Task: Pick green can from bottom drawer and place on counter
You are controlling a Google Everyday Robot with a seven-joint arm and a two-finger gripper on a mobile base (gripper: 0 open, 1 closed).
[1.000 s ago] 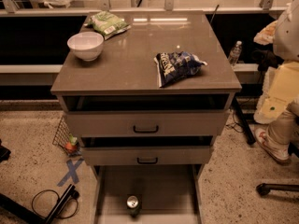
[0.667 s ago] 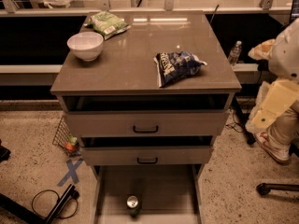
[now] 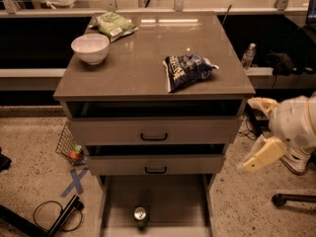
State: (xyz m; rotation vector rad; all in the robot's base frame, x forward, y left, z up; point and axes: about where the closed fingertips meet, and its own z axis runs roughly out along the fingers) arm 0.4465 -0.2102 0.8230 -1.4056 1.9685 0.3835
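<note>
The single camera looks down on one cabinet with three drawers. The top drawer (image 3: 197, 131) and the middle drawer (image 3: 187, 165) are shallow, with flat grey-beige fronts. Each has one thin black handle and is pulled out a little, leaving a dark gap above it. The bottom drawer (image 3: 173, 201) is pulled out the furthest and shows a wide, smooth, pale floor with low sides.

One green can (image 3: 140, 216) stands upright on that floor, near the middle and towards the front edge. It is a small, dark cylinder with a shiny round silver top, and it touches nothing else.

The table (image 3: 143, 58) is a glossy grey-brown rectangular slab that reflects the lights above. It carries three things:
- one round white bowl (image 3: 91, 48) at the left;
- one crinkled green snack bag (image 3: 113, 24) at the back left, just behind the bowl;
- one crumpled dark blue snack bag (image 3: 187, 70) at the right.

One clear water bottle (image 3: 248, 57) stands on the ledge behind the cabinet's right side.

The speckled floor at the left holds one blue tape cross (image 3: 75, 181), one wire basket (image 3: 66, 143) and one looped black cable (image 3: 49, 214).

The one end effector (image 3: 247, 135) hangs to the right of the cabinet, level with the two upper drawers and well apart from the can. Its two cream fingers (image 3: 261, 154) are spread wide and released, with nothing between them.
</note>
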